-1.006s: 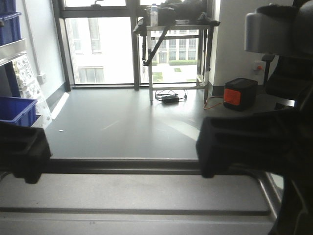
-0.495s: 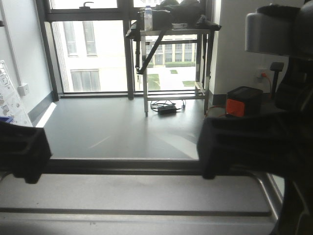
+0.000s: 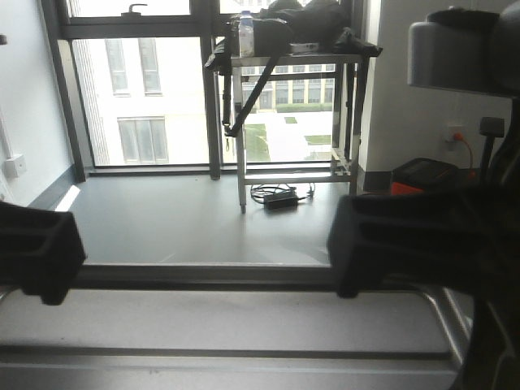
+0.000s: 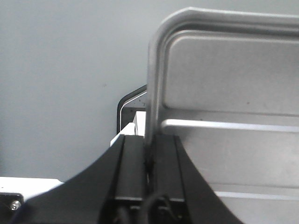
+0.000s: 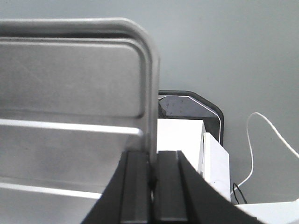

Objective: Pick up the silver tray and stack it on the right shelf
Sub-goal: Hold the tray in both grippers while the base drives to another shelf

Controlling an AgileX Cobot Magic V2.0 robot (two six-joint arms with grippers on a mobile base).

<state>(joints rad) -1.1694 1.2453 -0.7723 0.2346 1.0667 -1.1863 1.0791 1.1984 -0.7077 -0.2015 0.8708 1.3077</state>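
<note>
You've got the tray [image 3: 227, 321] carried level over the floor [image 3: 203, 219]: left hand [image 4: 148, 145] clamped on the tray's left rim, right hand [image 5: 153, 161] clamped on its right rim.

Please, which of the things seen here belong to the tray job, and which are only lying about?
Belong to the job: silver tray; left gripper and right gripper, each shut on its rim. The right shelf is not in view.

Lying about: steel table, bottle and dark bag on it, cable bundle, orange-and-black box.
</note>
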